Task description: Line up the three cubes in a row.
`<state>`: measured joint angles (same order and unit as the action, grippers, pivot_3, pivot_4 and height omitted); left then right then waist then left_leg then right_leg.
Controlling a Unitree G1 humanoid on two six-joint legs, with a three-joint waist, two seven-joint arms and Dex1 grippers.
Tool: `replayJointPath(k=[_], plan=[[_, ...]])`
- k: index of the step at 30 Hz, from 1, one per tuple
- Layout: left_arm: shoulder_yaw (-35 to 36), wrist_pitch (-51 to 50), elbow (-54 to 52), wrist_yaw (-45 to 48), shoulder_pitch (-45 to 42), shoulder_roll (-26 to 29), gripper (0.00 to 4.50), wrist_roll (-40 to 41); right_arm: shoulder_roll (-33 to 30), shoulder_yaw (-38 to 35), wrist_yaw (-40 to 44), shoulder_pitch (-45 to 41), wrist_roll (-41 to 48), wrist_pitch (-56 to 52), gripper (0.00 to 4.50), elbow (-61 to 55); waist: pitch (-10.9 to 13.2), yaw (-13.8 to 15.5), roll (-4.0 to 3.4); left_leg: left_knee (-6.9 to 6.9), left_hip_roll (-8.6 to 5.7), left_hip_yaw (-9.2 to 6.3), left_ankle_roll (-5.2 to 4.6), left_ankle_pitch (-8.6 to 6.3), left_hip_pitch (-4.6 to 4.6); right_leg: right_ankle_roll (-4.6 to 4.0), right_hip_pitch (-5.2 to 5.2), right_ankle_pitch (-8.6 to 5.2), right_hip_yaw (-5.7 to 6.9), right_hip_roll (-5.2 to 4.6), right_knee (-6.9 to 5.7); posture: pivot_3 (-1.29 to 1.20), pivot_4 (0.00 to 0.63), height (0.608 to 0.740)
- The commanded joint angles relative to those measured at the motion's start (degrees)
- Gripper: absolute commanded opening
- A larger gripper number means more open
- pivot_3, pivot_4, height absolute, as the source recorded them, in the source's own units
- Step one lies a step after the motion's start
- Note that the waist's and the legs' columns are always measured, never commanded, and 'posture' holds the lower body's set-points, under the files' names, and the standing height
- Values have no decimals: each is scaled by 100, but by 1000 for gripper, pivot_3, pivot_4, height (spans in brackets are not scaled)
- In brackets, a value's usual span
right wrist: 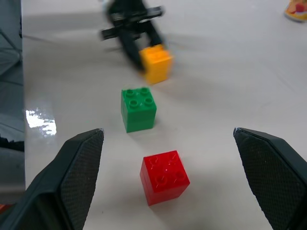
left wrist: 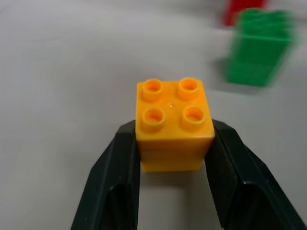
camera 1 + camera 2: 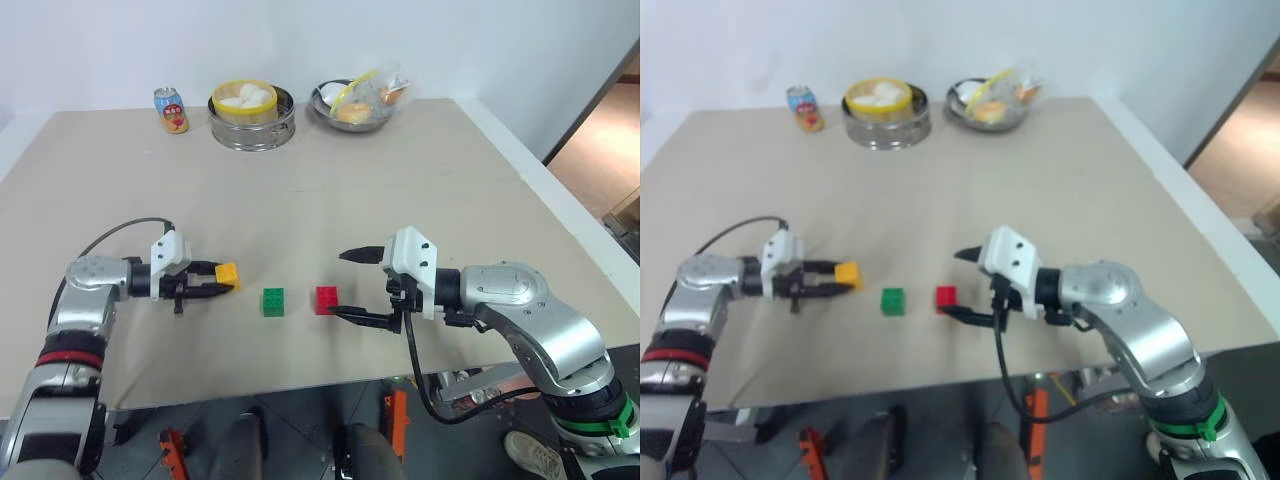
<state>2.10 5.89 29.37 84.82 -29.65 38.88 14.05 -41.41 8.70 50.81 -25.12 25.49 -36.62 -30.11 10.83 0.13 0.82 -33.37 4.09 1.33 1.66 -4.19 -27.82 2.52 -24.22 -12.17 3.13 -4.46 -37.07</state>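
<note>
My left gripper [image 3: 227,278] is shut on the yellow-orange cube [image 2: 174,124], its two black fingers [image 2: 115,182] pressed against the cube's sides, low over the table at the front left. The green cube [image 3: 272,301] sits on the table just right of it, and the red cube [image 3: 326,298] sits right of the green one. All three also lie one behind another in the right wrist view: red [image 1: 164,176], green [image 1: 138,108], yellow-orange [image 1: 156,62]. My right gripper [image 3: 340,284] stands open just right of the red cube, not touching it.
At the back of the beige table [image 3: 450,200] stand an orange drink can [image 3: 171,110], a metal steamer with buns [image 3: 250,113] and a metal bowl of food [image 3: 352,105]. The table's front edge runs close below the cubes.
</note>
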Motion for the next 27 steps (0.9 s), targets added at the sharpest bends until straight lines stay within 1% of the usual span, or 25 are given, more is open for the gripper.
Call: replayJointPath(k=[1, 2, 5, 10, 15, 27], plan=[[160, -325, -761, 136, 244, 284, 1309, 363, -75, -109, 143, -18, 80, 93, 4500, -133, 0, 13, -1, 0, 3, 0, 3, -2, 0, -3, 0, 2, 2, 1, 0, 0, 150, 740], [157, -415, -859, 149, 299, 322, 1309, 424, -72, -89, 172, -30, 65, 118, 4500, -104, 0, 20, -1, -3, 4, 1, 8, -5, 3, -3, -15, 2, 3, 0, 1, 0, 150, 740], [114, -528, -1021, 187, 345, 362, 1309, 537, -47, -46, 250, -87, 24, 172, 4500, -7, 0, 31, -1, -9, 4, 10, 10, -7, 4, -6, -15, 4, 9, -13, 3, 0, 150, 740], [7, -697, -1257, 134, 420, 304, 1309, 573, -29, -8, 327, -146, -25, 221, 4500, 76, 0, 30, -1, -14, 4, 29, 7, -9, 4, -7, -19, 6, 27, -41, 5, 0, 150, 740], [-78, -570, -1137, 134, 415, 274, 1309, 479, -39, -10, 347, -118, -35, 231, 4500, 65, 0, 31, 0, -12, 6, 28, 5, -11, 3, -1, -21, 9, 37, -39, 5, 0, 150, 740], [-202, -336, -914, 275, 454, 398, 1309, 363, -96, -69, 339, 11, -25, 211, 4500, 31, 0, 31, -1, -16, 8, 30, 5, -22, 4, 1, -25, 7, 35, -38, 5, 0, 150, 740]])
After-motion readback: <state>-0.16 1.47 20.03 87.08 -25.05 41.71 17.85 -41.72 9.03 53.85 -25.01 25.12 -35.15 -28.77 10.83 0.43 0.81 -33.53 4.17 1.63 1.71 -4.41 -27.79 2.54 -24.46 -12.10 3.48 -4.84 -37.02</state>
